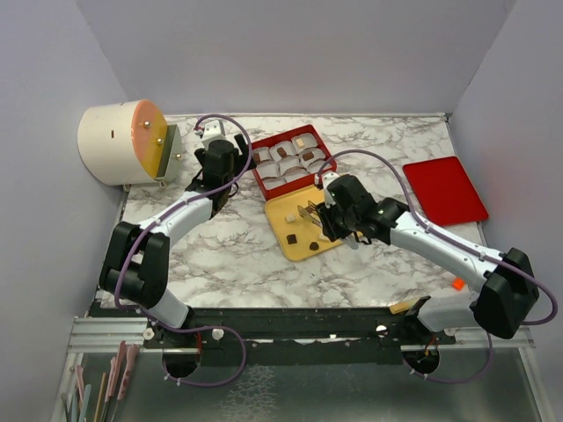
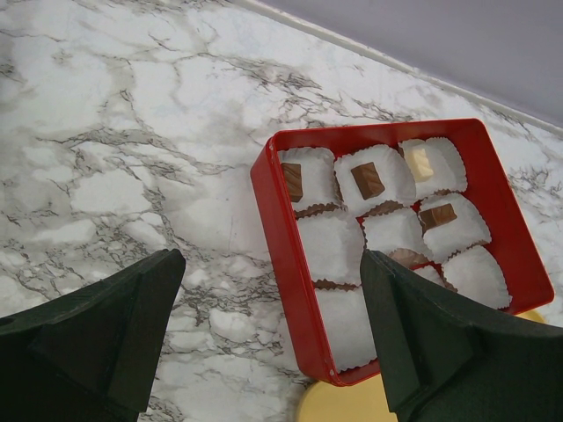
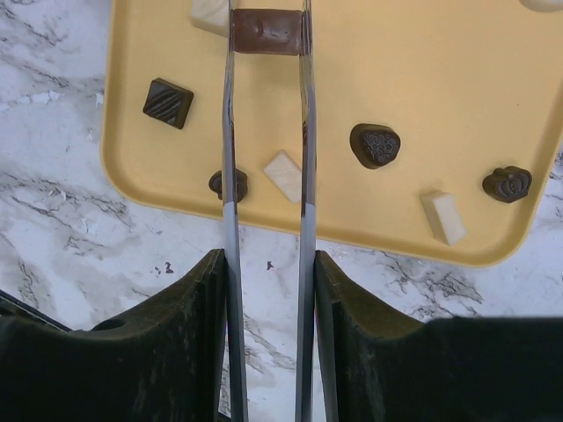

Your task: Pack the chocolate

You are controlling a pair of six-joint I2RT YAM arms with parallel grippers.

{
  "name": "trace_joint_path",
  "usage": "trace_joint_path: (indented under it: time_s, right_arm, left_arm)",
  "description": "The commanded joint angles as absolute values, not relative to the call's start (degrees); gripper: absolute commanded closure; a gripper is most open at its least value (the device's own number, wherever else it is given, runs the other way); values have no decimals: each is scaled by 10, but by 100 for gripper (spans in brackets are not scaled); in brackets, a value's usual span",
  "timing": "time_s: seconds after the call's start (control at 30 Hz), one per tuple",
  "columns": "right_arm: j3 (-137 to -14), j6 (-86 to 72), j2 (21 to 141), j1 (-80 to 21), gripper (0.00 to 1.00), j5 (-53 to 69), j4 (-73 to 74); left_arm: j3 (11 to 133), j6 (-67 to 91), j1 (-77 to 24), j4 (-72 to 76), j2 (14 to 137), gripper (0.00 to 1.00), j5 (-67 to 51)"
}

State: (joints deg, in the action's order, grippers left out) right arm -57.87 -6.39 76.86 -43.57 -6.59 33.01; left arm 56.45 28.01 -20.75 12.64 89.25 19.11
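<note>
Metal tongs (image 3: 226, 176) are clamped in my right gripper (image 3: 268, 264), and their tips pinch a brown chocolate (image 3: 268, 32) over the yellow tray (image 3: 422, 105). On the tray lie loose pieces: a dark square (image 3: 168, 103), a dark heart (image 3: 375, 145), a cream piece (image 3: 283, 176) and another cream one (image 3: 442, 217). My left gripper (image 2: 268, 264) hangs open above the near left wall of the red box (image 2: 274, 220), touching nothing. The box's white paper cups hold brown pieces (image 2: 368, 180) and a cream one (image 2: 418, 163).
A red lid (image 1: 444, 189) lies at the right of the marble table. A white drum with a peach face (image 1: 119, 141) stands at the back left corner. The yellow tray (image 1: 283, 215) touches the box's near end. A small orange bit (image 1: 458, 283) sits by the right arm.
</note>
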Motion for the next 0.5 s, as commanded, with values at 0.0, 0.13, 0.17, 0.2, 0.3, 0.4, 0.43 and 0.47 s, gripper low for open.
trace_joint_path:
  time_s: [0.0, 0.13, 0.17, 0.2, 0.3, 0.4, 0.43, 0.47]
  right_arm:
    - [-605, -71, 753, -442, 70, -81, 345]
    - [-616, -70, 756, -442, 70, -83, 347]
    - [-619, -69, 757, -442, 70, -85, 348]
    - [-623, -69, 758, -442, 70, -85, 349]
    - [-636, -68, 762, -442, 70, -88, 352]
    - [-651, -67, 769, -442, 70, -90, 353]
    - [-657, -67, 771, -442, 70, -90, 352]
    - [-663, -67, 774, -442, 70, -91, 351]
  left_arm:
    - [561, 276, -211, 130, 882, 9, 207]
    - [562, 275, -211, 131, 881, 9, 208]
    - [562, 274, -211, 131, 881, 9, 208]
    - [562, 274, -211, 131, 880, 9, 209]
    - [562, 274, -211, 131, 881, 9, 210]
    - [562, 274, -211, 131, 880, 9, 212]
    - [562, 274, -211, 131, 879, 9, 213]
    - [562, 274, -211, 131, 879, 9, 214]
